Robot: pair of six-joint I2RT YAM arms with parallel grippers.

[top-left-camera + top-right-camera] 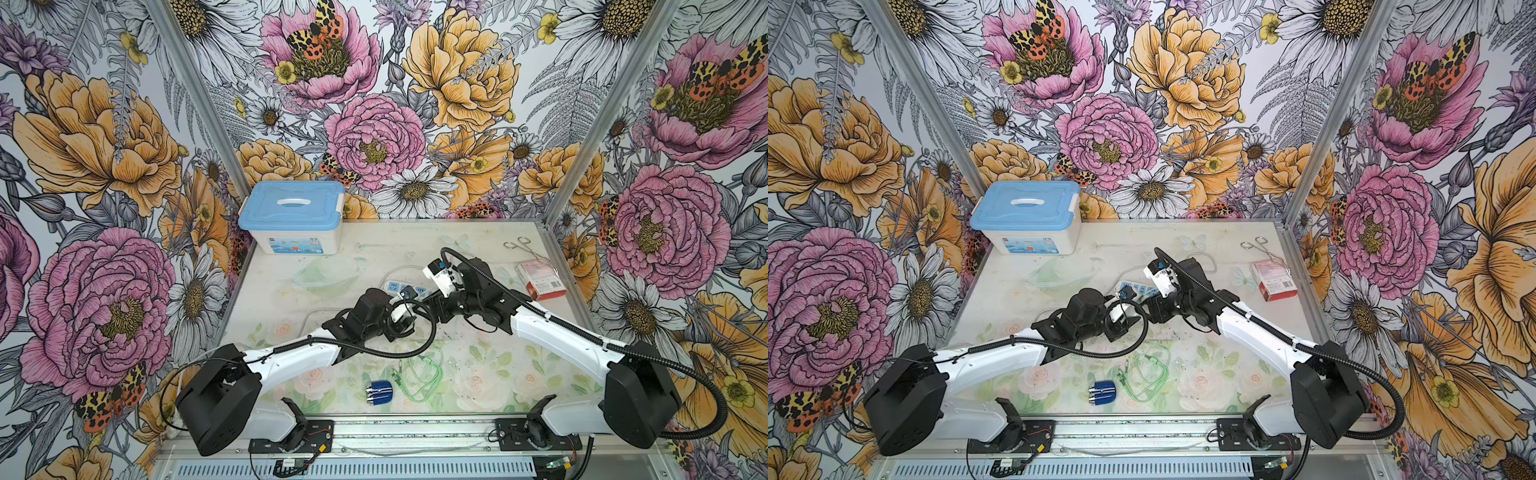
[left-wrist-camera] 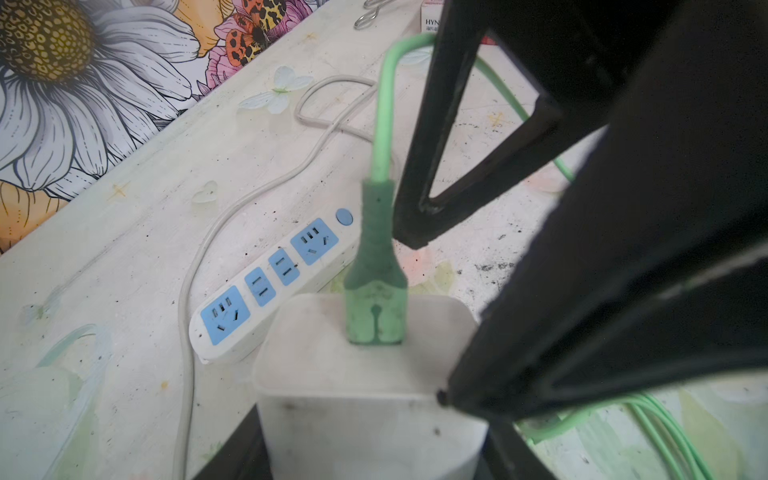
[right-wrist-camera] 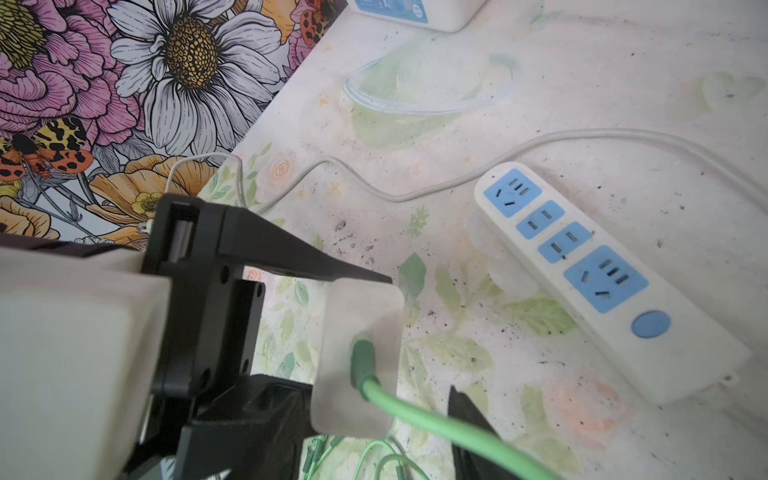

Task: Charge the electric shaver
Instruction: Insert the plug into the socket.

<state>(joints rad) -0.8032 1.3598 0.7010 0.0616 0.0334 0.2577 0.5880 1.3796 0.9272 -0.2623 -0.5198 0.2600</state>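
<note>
The charger (image 2: 357, 374) is clamped in the left claw (image 2: 374, 440), a finger on either flank, and the green plug (image 2: 376, 291) is already seated in its top face. The right claw (image 2: 428, 320) is seen just beside that plug with its jaws apart. The cable (image 2: 382, 116) loops loosely between them, and nothing is gripped by the right one. Beyond, the strip (image 2: 270, 282) lies flat on the table (image 2: 124, 249) with all four blue sockets empty (no prong has been entered).

The shaver (image 1: 379, 392) lies near the front edge, between the two arm bases and well apart from both claws. The cable's free end (image 1: 397, 376) rests just beside it but is not seen to be joined.

One step may thus be judged done: cable into charger. Two are judged left: charger into strip, and free end into shaver.

Of writing, only "HYN" can be read, on the red-and-white carton (image 2: 432, 12). The label on the blue-lidded box (image 1: 291, 245) is too small to be read. No brand can be made out on charger or strip.
</note>
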